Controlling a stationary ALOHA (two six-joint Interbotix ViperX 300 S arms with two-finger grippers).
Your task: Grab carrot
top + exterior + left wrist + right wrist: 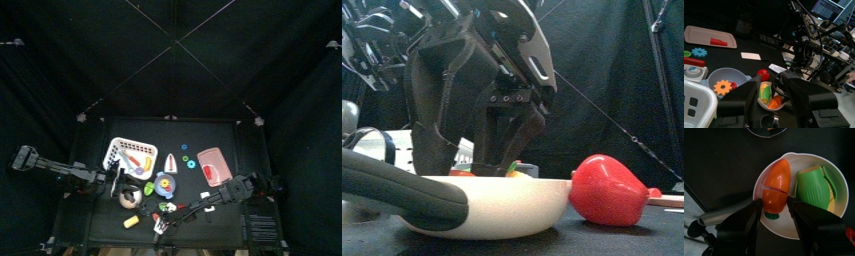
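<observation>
A: Right end effector spread wide, empty, poised directly over the carrot lying in the white pan. Left end effector resting apart, parted, empty.

B: Best lowered straight, squeezing across the thick middle. Long axis running away from the fingers, green stem end nearest, tip farthest.

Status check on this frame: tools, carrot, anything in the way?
Right tool open, straddling carrot in white pan. Not yet gripped. Green piece close beside carrot. Left tool unclear.
</observation>
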